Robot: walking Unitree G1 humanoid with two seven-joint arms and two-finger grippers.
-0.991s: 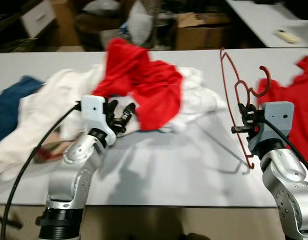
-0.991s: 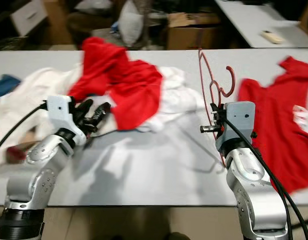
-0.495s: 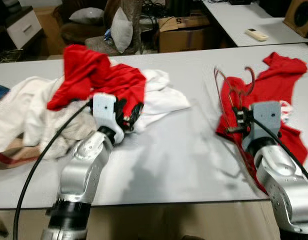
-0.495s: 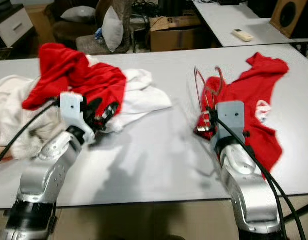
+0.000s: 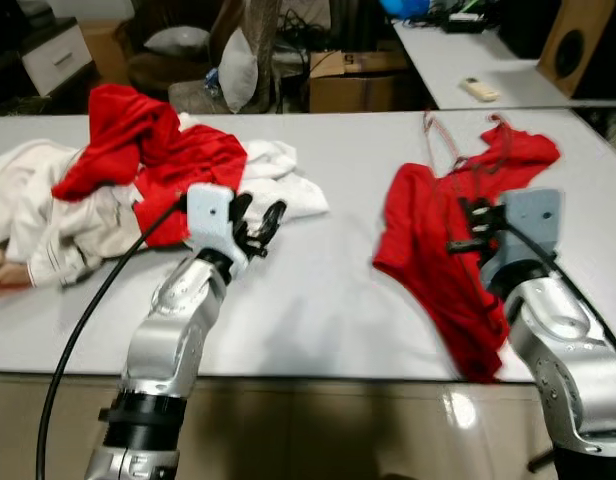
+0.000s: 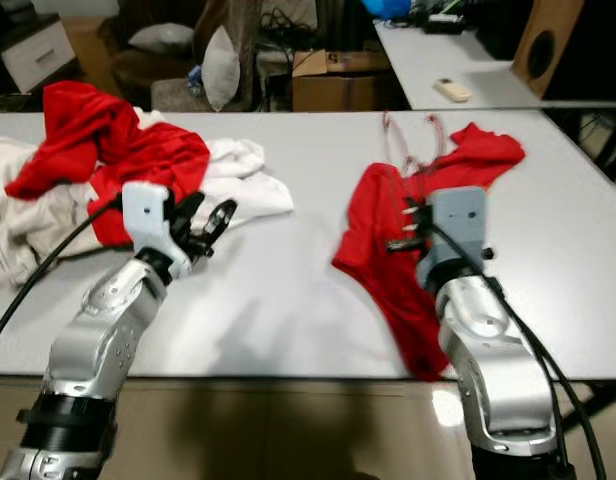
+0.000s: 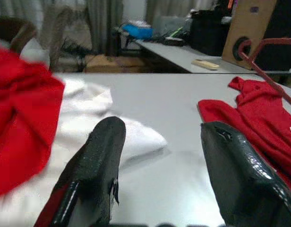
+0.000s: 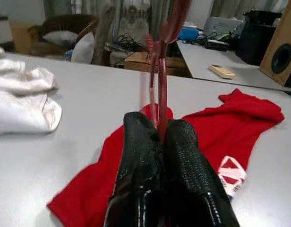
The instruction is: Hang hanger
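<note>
Above the red shirt (image 5: 438, 240), right pincer (image 8: 158, 137) clamping hanger (image 8: 160, 28), open tabletop (image 5: 308, 290) leftward

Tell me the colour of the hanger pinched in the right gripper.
Dark red hanger, clearest in the right wrist view, clamped by the right gripper.

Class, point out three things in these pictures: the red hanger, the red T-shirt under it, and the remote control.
red hanger (image 8: 162, 71), right wrist view, wire stem above the fingers.
red T-shirt (image 6: 373, 225), right eye view, its middle.
remote control (image 6: 451, 91), right eye view, its body.
</note>
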